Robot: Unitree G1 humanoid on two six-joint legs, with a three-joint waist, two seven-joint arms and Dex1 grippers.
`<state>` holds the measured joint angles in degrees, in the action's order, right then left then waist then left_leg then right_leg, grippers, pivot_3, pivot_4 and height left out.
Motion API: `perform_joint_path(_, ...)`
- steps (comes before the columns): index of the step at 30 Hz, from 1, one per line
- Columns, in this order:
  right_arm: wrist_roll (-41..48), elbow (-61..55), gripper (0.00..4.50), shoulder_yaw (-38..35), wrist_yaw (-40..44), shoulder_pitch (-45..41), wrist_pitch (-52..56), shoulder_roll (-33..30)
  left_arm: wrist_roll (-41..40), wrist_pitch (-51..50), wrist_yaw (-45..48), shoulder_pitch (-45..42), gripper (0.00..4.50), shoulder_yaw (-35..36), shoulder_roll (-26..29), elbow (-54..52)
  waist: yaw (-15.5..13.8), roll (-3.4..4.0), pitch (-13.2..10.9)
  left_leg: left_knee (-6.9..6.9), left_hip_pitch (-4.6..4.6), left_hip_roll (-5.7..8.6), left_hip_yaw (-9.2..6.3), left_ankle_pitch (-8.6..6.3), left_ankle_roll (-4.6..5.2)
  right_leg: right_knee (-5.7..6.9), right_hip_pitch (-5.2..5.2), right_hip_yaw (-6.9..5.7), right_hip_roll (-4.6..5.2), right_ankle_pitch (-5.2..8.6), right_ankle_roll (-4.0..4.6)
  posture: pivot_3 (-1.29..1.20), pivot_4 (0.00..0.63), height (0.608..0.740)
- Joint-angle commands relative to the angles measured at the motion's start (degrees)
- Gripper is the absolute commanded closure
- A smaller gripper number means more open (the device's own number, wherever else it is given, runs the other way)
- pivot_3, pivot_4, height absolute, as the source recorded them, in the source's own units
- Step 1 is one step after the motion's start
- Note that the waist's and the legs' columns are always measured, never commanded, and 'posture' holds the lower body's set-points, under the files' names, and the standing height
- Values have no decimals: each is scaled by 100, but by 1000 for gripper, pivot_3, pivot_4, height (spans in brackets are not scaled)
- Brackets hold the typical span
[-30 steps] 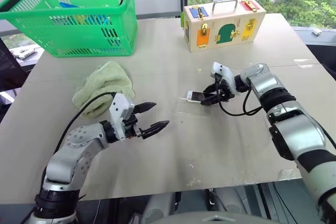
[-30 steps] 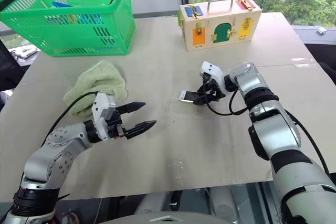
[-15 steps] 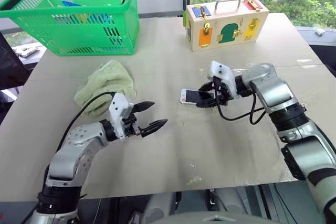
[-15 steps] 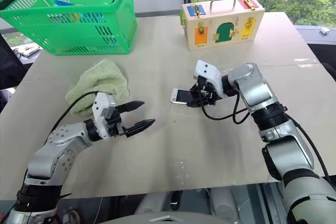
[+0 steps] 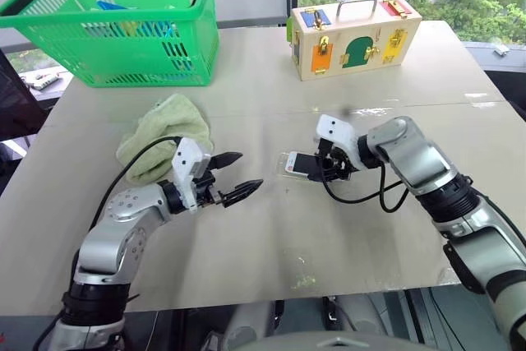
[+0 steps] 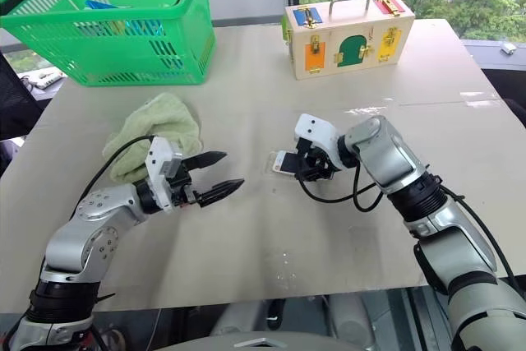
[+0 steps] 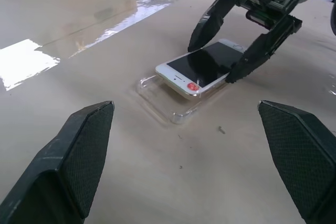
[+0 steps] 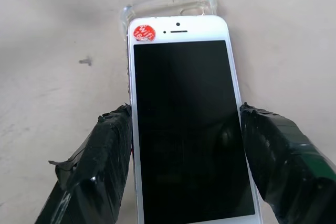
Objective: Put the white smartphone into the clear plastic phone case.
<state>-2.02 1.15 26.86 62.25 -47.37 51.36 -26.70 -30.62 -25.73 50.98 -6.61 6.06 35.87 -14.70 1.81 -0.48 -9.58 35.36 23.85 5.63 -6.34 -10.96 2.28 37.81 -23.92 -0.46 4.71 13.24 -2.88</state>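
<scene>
Clear plastic phone case (image 7: 167, 103): lies flat on the beige tabletop (image 5: 271, 228), near its middle; its rounded end sticks out past the phone.
White smartphone (image 8: 185, 114): screen up, a red round sticker by its earpiece, lying over the case; it seems to sit tilted rather than fully seated, though that is hard to judge.
Right claw (image 5: 325, 168): two black fingers (image 8: 105, 150) closed against the phone's long edges, gripping it.
Left claw (image 5: 233, 177): fingers spread wide, holding nothing, hovering near the case and pointing toward it.
Behind: green basket (image 5: 123, 30), pale green towel (image 5: 162, 133), wooden latch box (image 5: 353, 37).
</scene>
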Motion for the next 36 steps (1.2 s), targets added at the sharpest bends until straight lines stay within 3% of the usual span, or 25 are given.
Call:
perform_joint_path(1,-104,-328,1757,215,-162,-17,-16,-55,-58,1,-41,14,0,26,-6,-271,4,0,0,0,0,0,0,0,0,0,0,0,0,0,0,0,150,740)
perform_joint_path(16,-117,-752,1757,569,-346,44,99,-78,27,201,53,118,0,33,-31,-97,10,-1,1,0,0,0,0,0,0,0,1,-1,0,0,-1,0,150,740)
perform_joint_path(34,-132,-163,1757,522,-485,26,-322,95,139,414,166,175,0,29,-39,105,47,-7,5,3,-15,-3,0,0,1,0,9,-2,-4,1,-1,0,150,740)
perform_joint_path(36,-104,-173,684,467,-462,68,-433,60,147,429,171,159,0,17,-42,124,38,-7,5,3,-14,-3,-1,0,1,0,9,-3,-4,1,-1,0,150,740)
